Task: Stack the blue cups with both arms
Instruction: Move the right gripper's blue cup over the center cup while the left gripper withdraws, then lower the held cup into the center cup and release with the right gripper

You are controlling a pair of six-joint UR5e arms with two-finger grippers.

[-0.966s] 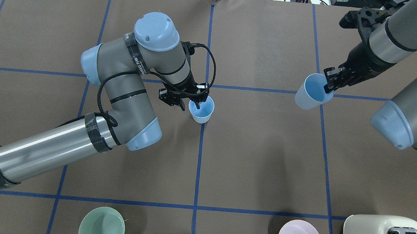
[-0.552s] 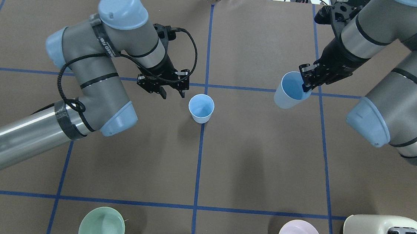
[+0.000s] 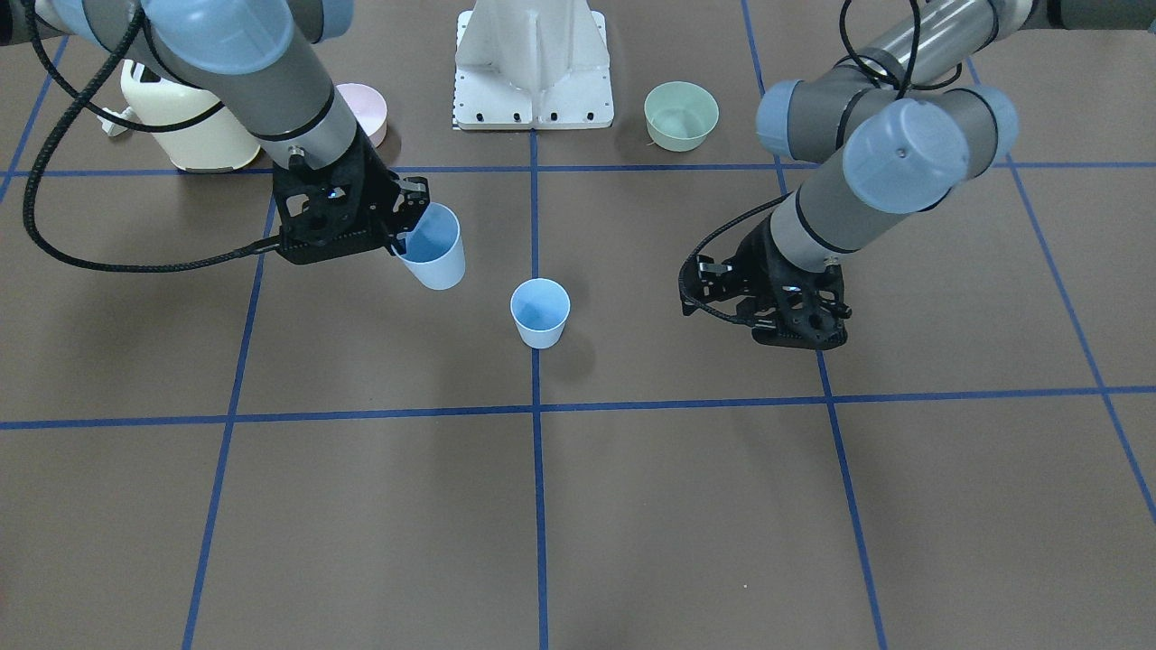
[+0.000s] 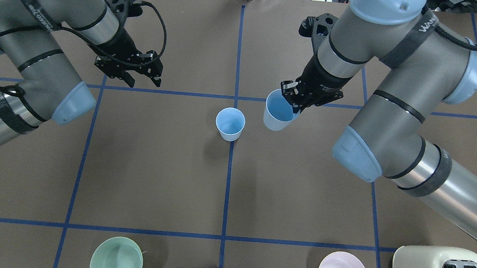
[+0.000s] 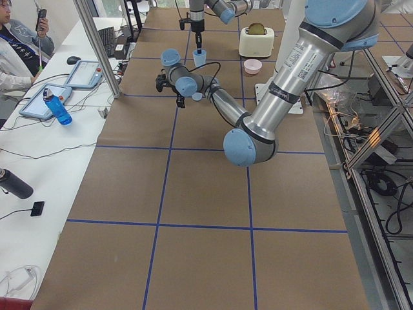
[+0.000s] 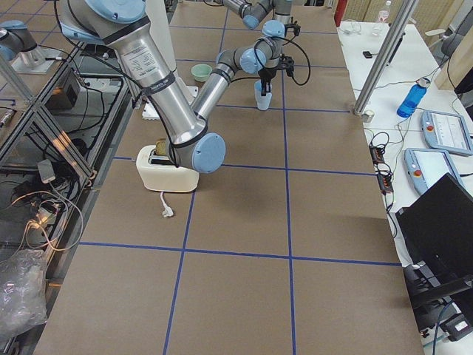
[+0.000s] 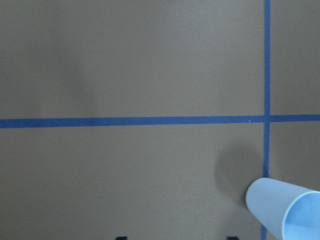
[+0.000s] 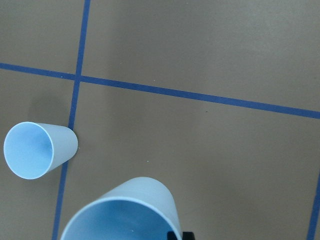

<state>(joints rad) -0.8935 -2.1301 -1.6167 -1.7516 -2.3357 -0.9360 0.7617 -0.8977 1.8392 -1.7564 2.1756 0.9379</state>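
Pale-blue plastic, two cups. The standing cup (image 4: 230,124) sits upright on the brown table (image 4: 302,190) at the centre of the overhead frame, on a blue tape line (image 4: 226,201), with nothing touching it. The carried cup (image 4: 278,116) hangs just to its right, tilted, its rim pinched by the right gripper (image 4: 295,105). The left gripper (image 4: 144,80) is in the upper left, jaws spread wide, holding nothing. Judged stage: the base cup is set and the second is lifted and near. Centring it above and lowering it in remain to do.

Brown paper-covered table (image 4: 302,190), blue tape grid (image 4: 150,232), white desk (image 5: 45,187) alongside, aluminium frame posts (image 5: 98,48).
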